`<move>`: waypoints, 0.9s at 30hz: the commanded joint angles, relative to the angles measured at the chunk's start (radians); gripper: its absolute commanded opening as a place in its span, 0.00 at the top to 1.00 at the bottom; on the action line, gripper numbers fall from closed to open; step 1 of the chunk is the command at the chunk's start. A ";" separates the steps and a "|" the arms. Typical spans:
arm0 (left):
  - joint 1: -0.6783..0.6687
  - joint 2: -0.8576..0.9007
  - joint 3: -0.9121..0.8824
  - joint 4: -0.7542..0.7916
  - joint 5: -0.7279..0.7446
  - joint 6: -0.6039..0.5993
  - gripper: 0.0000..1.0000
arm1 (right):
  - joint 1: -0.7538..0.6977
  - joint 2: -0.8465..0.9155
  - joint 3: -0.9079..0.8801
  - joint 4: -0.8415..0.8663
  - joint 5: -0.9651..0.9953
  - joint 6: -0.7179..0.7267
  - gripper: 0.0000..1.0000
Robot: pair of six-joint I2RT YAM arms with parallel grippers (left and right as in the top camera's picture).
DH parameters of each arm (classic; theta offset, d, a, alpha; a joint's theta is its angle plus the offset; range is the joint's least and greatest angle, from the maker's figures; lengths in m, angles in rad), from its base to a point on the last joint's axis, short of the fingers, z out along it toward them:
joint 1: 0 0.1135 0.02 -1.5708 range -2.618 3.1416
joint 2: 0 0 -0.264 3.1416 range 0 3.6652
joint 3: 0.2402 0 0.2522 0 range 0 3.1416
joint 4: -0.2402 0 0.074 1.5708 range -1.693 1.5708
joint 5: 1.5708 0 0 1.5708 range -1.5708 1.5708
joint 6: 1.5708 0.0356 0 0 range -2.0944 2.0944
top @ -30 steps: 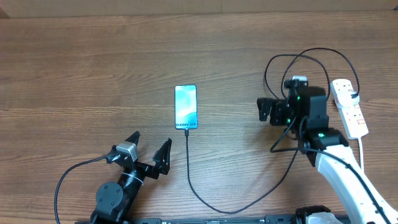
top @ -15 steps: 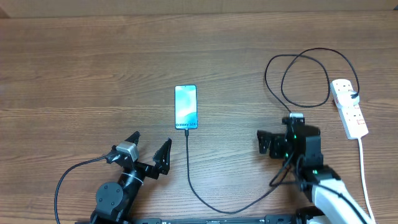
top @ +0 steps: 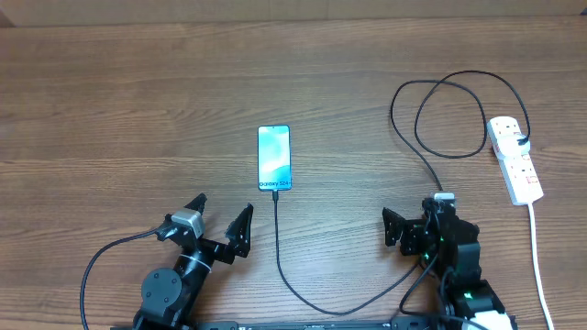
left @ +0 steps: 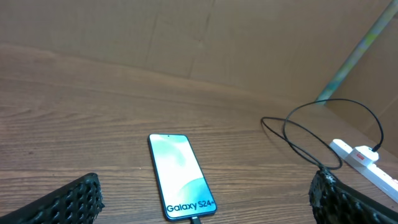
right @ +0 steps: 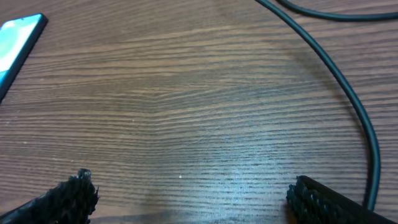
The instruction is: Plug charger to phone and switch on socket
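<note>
Right end effector: jaws spread wide, empty, low over the brown wooden counter. Left end effector: likewise wide and empty.

Thin black charger cable passes close beside the right end effector. Snagging it could yank the tip from the slim lit-screen smartphone.

White power strip with red switches lies far right. Its switch state is probably unreadable.

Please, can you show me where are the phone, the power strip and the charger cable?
phone (top: 274,158): overhead view, middle of the lit screen.
power strip (top: 515,163): overhead view, middle of its white body.
charger cable (top: 277,234): overhead view, straight stretch below the phone.
</note>
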 commanded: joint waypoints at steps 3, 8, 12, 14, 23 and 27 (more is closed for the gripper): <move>0.006 -0.012 -0.003 -0.003 -0.006 -0.004 0.01 | 0.003 -0.139 -0.014 -0.055 0.010 -0.001 0.00; 0.006 -0.012 -0.003 -0.003 -0.006 -0.004 0.00 | 0.004 -0.253 -0.014 -0.056 0.009 -0.002 0.00; 0.006 -0.012 -0.003 -0.003 -0.006 -0.004 0.00 | 0.004 -0.346 -0.014 -0.056 0.005 -0.001 0.00; 0.006 -0.012 -0.003 -0.003 -0.006 -0.004 0.00 | 0.004 -0.395 -0.014 -0.056 0.005 0.000 0.00; 0.006 -0.012 -0.003 -0.003 -0.006 -0.004 0.00 | 0.004 -0.600 -0.014 -0.057 0.009 0.002 0.00; 0.006 -0.012 -0.003 -0.003 -0.006 -0.004 0.00 | 0.004 -0.668 -0.014 -0.057 0.008 0.002 0.00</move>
